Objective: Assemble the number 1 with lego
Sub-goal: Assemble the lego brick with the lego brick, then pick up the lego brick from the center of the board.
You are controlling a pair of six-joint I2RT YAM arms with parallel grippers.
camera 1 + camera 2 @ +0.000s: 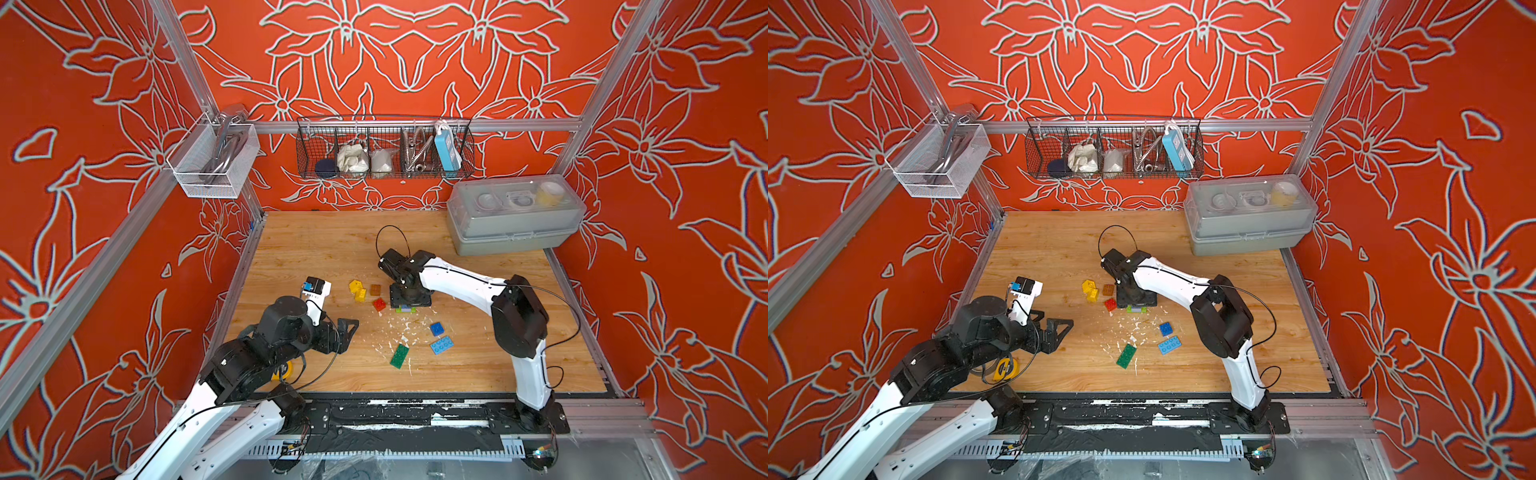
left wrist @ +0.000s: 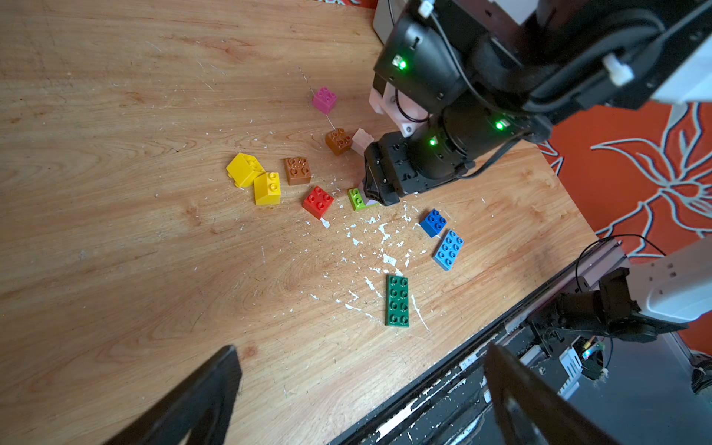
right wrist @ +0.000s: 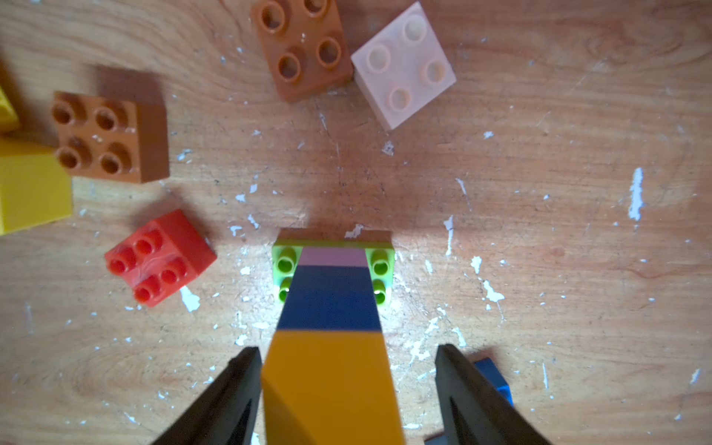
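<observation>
Lego stack (image 3: 329, 308) stands upright at mid-surface: a lime plate (image 3: 285, 266) at the base, then lilac, blue and yellow bricks. The right fingers (image 3: 227, 397) are spread either side of the yellow top brick, one close against it, the other clear of it. The left fingers (image 2: 200, 400) gape wide above the near left of the surface, holding nothing.

Loose pieces lie around the stack: yellow bricks (image 2: 254, 181), brown bricks (image 2: 297, 170), a red brick (image 2: 318, 200), a pink brick (image 2: 324, 99), a blue brick (image 2: 433, 222), a light blue plate (image 2: 449, 249) and a green plate (image 2: 397, 301).

The wooden surface (image 2: 115, 192) is flecked with white chips. Red floral walls (image 1: 83, 208) enclose it. A wire basket (image 1: 384, 147) hangs at the back, and a grey box (image 1: 515, 232) sits in the far right corner.
</observation>
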